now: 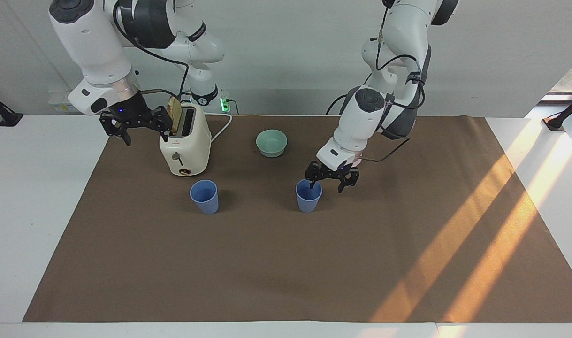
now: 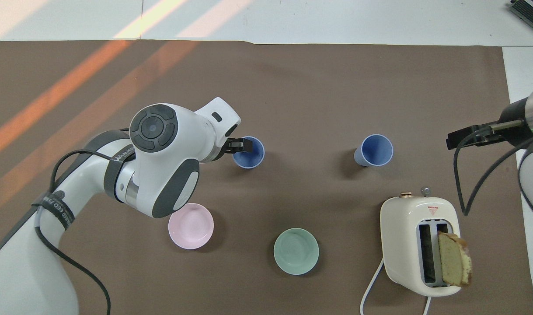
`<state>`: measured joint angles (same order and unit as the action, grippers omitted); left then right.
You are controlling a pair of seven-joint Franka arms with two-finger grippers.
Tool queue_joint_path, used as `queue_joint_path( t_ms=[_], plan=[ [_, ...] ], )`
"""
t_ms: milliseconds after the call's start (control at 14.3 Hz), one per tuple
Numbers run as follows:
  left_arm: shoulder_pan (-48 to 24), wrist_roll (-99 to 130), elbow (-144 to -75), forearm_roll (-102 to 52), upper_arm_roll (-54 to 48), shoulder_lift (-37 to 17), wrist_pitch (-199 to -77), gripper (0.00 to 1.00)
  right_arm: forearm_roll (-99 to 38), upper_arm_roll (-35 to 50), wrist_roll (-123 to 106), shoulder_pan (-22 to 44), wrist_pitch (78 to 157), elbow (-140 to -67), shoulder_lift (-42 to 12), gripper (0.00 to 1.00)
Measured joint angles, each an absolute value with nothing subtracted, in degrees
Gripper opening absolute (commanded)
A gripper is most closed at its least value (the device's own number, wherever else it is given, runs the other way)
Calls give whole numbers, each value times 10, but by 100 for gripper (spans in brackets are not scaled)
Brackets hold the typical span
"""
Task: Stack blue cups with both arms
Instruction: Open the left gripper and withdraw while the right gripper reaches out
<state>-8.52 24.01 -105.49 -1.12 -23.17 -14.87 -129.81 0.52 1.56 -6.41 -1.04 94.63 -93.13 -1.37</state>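
Two blue cups stand upright on the brown mat. One cup [image 1: 308, 198] [image 2: 249, 154] is near the middle of the mat. The other cup [image 1: 204, 197] [image 2: 374, 151] stands toward the right arm's end, just farther from the robots than the toaster. My left gripper [image 1: 330, 183] [image 2: 232, 146] is open at the first cup. One fingertip [image 1: 312, 181] is at that cup's rim and the other is outside it. My right gripper [image 1: 143, 132] [image 2: 472, 136] is open and empty, raised beside the toaster, and waits.
A cream toaster [image 1: 185, 146] [image 2: 419, 245] with a bread slice [image 1: 174, 114] [image 2: 454, 264] in one slot stands near the right arm. A mint-green bowl [image 1: 271, 142] [image 2: 296, 251] and a pink bowl [image 2: 191, 226] lie nearer the robots than the cups.
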Motion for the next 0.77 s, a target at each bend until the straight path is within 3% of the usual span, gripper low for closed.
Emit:
queue_joint_path(
  t_ms=[421,771],
  plan=[
    [-83,99,-1050,-10,-115,-42,-1162,100,5,14,-64,-11,994,-963,-14,100],
    [-80,-47,-993,-10,-3,-20,-1064,100,5,18,-64,-7,1037,-996,-26,100]
  ],
)
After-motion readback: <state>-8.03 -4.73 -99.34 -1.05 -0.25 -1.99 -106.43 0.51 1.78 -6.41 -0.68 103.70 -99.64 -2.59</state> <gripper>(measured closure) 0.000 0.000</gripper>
